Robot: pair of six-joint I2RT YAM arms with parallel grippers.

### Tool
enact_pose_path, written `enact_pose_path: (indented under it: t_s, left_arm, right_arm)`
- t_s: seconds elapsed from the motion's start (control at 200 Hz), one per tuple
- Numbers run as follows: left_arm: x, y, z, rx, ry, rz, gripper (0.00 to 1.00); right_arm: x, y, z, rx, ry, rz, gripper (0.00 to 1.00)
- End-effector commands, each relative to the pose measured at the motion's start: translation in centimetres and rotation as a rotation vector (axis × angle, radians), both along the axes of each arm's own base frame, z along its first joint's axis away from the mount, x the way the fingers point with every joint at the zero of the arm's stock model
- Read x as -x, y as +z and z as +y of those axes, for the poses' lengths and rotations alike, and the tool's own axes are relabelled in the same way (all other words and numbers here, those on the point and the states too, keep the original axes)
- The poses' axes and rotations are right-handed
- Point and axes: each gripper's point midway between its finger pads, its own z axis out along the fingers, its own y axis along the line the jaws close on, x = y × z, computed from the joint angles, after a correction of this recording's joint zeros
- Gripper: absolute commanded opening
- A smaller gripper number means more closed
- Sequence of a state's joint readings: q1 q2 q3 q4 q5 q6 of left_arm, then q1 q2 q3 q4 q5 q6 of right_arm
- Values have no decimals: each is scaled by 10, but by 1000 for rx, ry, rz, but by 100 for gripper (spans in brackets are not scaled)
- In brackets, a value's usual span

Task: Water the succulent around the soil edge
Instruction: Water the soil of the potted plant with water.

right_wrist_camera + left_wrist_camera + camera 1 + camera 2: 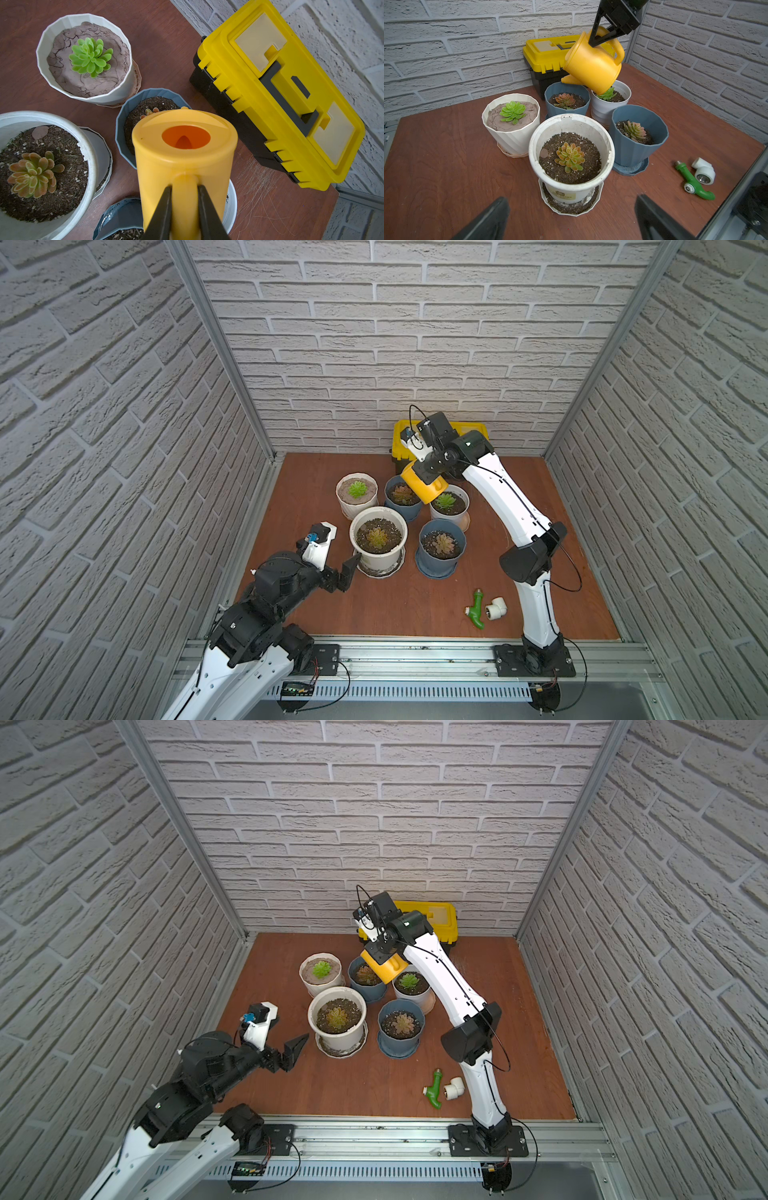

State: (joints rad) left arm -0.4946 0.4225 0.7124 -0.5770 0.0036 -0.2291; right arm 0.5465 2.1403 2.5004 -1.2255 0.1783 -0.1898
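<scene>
Over at the back of the bench (446, 166), the right pincer (184, 189) is pinching the handle of the yellow watering can (591, 64), tipped with its spout (568, 80) above the rear blue pot (566, 111). Best guide that spout slowly round the soil edge, off the reddish succulent (564, 100). Meanwhile the left pincer (572, 207) hangs spread wide, empty.

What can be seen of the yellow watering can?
The can looks like smooth yellow plastic: a round body, a short spout, a loop handle and a round fill hole on top. It hangs tilted, spout down, over the rear blue pot. The right pincer is shut on the handle.
</scene>
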Motion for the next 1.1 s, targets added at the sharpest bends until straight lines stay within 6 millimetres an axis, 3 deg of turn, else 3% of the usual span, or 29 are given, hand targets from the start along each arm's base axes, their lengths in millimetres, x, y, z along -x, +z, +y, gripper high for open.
enact_pose_path:
  t_s: [0.0, 0.39, 0.49, 0.51, 0.6, 1.095]
  left_arm:
    - [-3, 2, -1, 12, 3, -15, 98]
    - [-3, 2, -1, 9, 4, -14, 98]
    - [-4, 1, 0, 7, 7, -12, 98]
    - [-4, 1, 0, 7, 8, -12, 98]
    - [-4, 1, 0, 7, 9, -14, 98]
    - [-4, 0, 2, 2, 18, -10, 98]
  right_arm:
    - [2, 26, -8, -24, -29, -58, 3]
    - [20, 33, -22, -16, -49, -60, 3]
    - [22, 26, -23, -10, -50, -41, 2]
    - [27, 38, -26, -23, -49, -63, 2]
    - [32, 40, -28, -26, -50, -64, 3]
    - [57, 32, -27, -76, -13, -19, 3]
